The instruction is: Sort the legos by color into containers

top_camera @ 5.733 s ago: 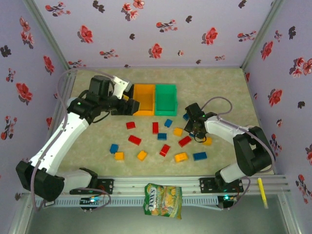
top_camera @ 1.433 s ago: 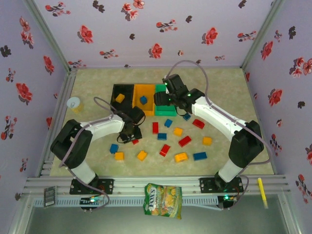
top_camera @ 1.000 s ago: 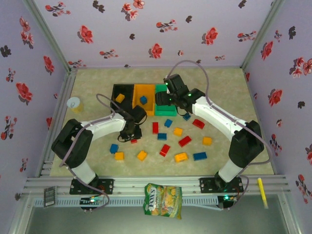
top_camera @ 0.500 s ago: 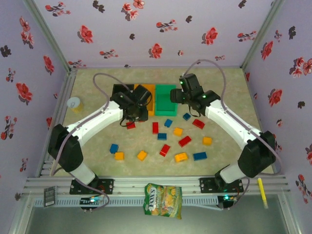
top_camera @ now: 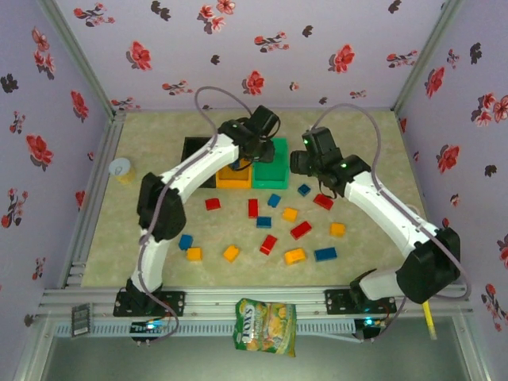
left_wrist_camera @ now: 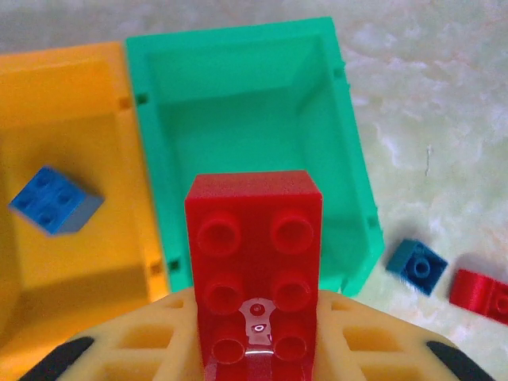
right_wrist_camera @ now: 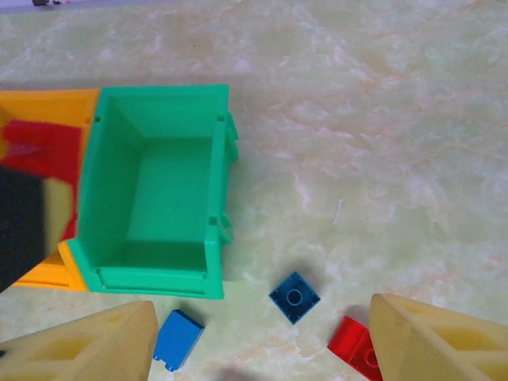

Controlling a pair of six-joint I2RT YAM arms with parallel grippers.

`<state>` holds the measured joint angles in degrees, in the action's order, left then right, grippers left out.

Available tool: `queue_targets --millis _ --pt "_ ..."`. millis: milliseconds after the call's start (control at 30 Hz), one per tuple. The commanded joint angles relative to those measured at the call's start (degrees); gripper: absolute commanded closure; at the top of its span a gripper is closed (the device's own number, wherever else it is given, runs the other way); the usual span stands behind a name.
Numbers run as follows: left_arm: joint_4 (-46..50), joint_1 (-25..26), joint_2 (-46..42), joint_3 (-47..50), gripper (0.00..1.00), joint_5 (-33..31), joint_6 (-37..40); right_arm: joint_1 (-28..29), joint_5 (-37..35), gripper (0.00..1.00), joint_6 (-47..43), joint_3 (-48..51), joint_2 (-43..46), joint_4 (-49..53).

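The left hand [left_wrist_camera: 255,359] is clenched on a red brick [left_wrist_camera: 254,230] at lower centre, overlapping the green bin's [left_wrist_camera: 337,119] near wall. The right hand [right_wrist_camera: 258,343] is released above the tabletop [right_wrist_camera: 381,119], with the green bin at its left.

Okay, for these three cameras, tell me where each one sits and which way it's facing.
Top external: above and behind the bases, looking down over the table; left arm and right arm show whole.
Left wrist: behind the left gripper, shut on a red brick, looking down into the green bin.
Right wrist: behind the open right gripper, looking down at table and green bin.
Shared by both wrists: green bin, one blue brick beside it.
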<state>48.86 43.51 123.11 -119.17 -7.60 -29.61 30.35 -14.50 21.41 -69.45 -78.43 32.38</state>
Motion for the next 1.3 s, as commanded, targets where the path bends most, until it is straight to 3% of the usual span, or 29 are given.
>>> queue_targets --millis 0,67,167,267,533,767,900,1100,1267 --pt "0.45 -0.66 5.11 -6.51 0.77 1.29 3.39 -0.37 -2.50 0.29 0.16 1.11 2.08 1.85" --pt "1.41 -0.90 7.59 -9.53 0.72 2.12 4.09 -0.38 -2.89 0.29 0.21 1.50 2.60 2.15" --pt "1.77 -1.01 8.76 -10.97 0.56 2.85 5.22 -0.46 -3.50 0.29 0.21 1.92 3.33 2.57" --pt "1.00 -1.28 6.92 -9.87 0.50 2.78 6.87 -0.64 -3.95 0.28 0.21 2.49 3.65 2.69" --pt "-2.92 -1.91 -8.30 1.53 0.45 2.34 12.76 -0.98 -2.48 0.28 -0.03 2.36 2.00 2.18" --pt "-3.32 -4.21 -25.87 15.65 0.41 2.36 18.01 -1.16 1.78 0.28 -1.54 2.21 -0.39 1.14" --pt "-8.72 -5.95 -35.91 27.10 0.41 4.19 19.38 -1.17 3.69 0.29 -2.07 1.99 -2.11 1.65" --pt "-14.51 -7.19 -42.55 36.13 0.41 8.37 19.04 -1.34 7.31 0.29 -3.65 5.63 -4.43 0.66" --pt "-15.56 -7.71 -44.26 37.47 0.40 11.64 19.19 -1.52 11.36 0.27 -8.72 7.36 -9.00 0.75"
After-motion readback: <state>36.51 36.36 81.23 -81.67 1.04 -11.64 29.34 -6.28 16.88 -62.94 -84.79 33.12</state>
